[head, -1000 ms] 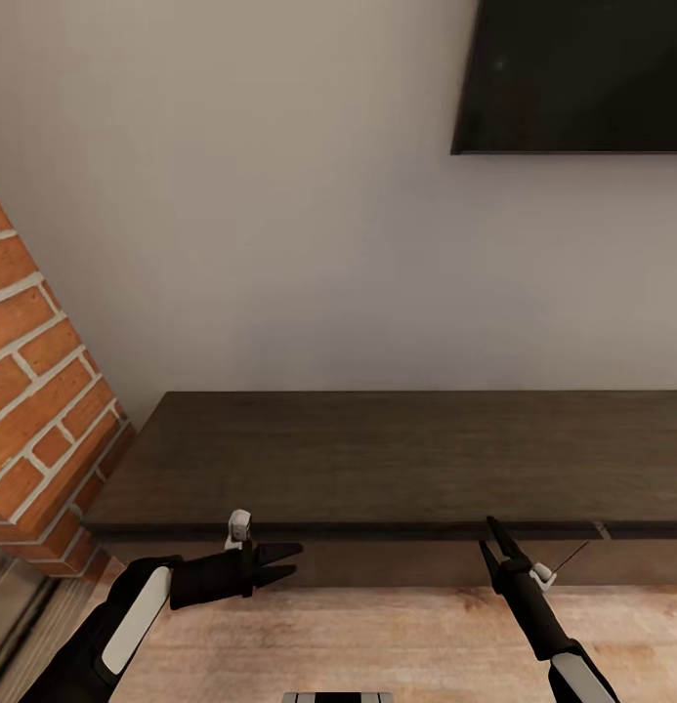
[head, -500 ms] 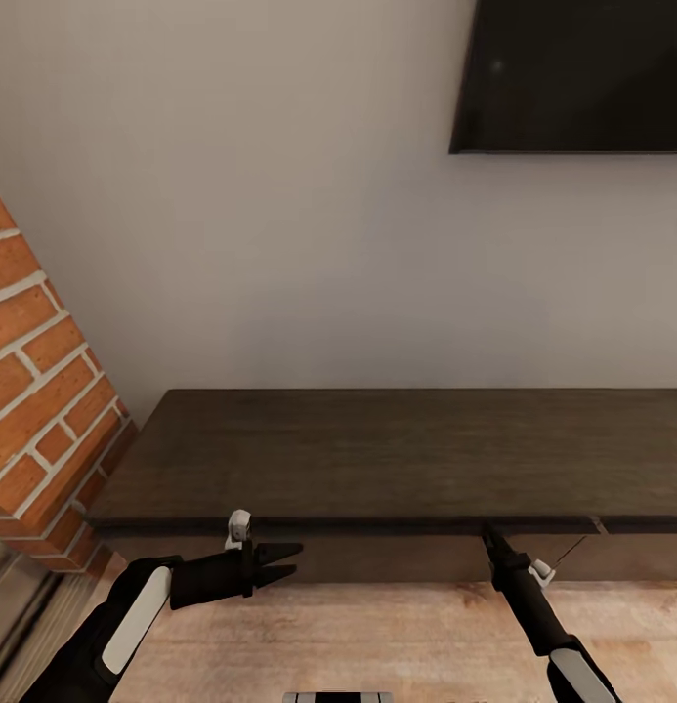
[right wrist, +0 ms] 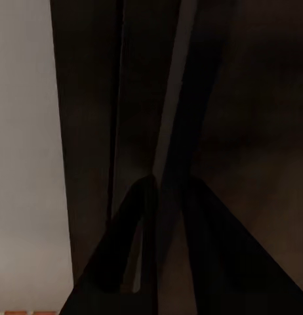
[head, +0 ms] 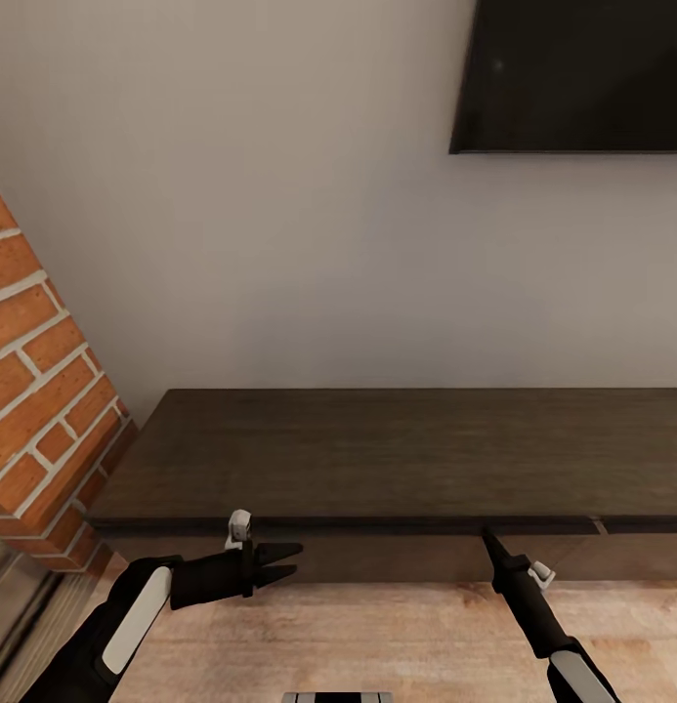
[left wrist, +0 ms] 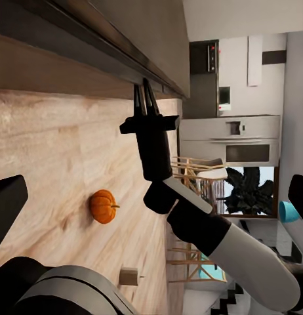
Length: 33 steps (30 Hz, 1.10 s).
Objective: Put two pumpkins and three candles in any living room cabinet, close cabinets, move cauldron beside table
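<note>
Right gripper nosing at the cabinet's front edge, left one hanging back.

The right gripper (head: 490, 540) has its tip up against the front of the cabinet (head: 397, 449), just under the top board, fingers nearly closed with a narrow gap between them; a second ago they stood wider apart and a touch higher against that edge, and the drawer front looks flush now; the left gripper (head: 284, 562) hovers before the cabinet's left stretch, pointing sideways along it, jaws a little apart and empty, unmoved since before; back from the cabinet, on the wooden floor (left wrist: 53, 164), one pumpkin (left wrist: 103, 206) lies behind the right arm, and a candle (left wrist: 129, 276) sits farther off still.
</note>
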Motion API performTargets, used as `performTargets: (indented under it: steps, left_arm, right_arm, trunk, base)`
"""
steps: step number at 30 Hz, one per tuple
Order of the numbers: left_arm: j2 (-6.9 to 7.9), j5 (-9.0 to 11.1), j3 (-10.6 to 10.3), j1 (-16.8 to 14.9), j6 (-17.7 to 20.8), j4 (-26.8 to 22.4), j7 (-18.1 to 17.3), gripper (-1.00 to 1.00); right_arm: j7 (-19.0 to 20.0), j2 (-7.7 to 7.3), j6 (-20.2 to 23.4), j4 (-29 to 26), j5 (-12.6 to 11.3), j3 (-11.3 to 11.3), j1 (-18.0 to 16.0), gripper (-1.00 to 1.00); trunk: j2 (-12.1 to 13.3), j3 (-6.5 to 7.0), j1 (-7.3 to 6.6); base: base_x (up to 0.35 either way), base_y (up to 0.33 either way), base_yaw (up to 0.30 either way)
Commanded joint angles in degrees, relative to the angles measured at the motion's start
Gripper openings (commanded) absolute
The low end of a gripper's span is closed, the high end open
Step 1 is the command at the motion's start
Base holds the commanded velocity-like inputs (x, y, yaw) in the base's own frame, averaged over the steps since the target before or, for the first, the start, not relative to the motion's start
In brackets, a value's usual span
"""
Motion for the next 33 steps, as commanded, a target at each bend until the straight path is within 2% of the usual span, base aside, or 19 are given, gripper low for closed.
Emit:
performTargets:
  steps: [1, 18, 33]
  left_arm:
    - [0.03, 0.1, -0.08, -0.03, 0.21, 0.02, -0.11, 1.0]
    - [0.03, 0.1, -0.08, -0.03, 0.18, 0.06, -0.11, 1.0]
    - [0.03, 0.1, -0.08, -0.03, 0.18, 0.07, -0.11, 1.0]
  right_arm:
    - [0.46, 0.01, 1.18, -0.46, -1.01, 0.08, -0.05, -1.0]
    - [0.36, 0.01, 1.44, -0.21, -1.53, 0.04, -0.05, -1.0]
    - [-0.1, 0.01, 1.48, -0.45, -1.02, 0.04, -0.05, -1.0]
  trunk:
    - [-0.02, -0.04, -0.02]
    - [-0.02, -0.04, -0.02]
    - [-0.02, -0.04, -0.02]
  base:
    - [0.0, 0.0, 0.0]
    - [0.0, 0.0, 0.0]
    - [0.0, 0.0, 0.0]
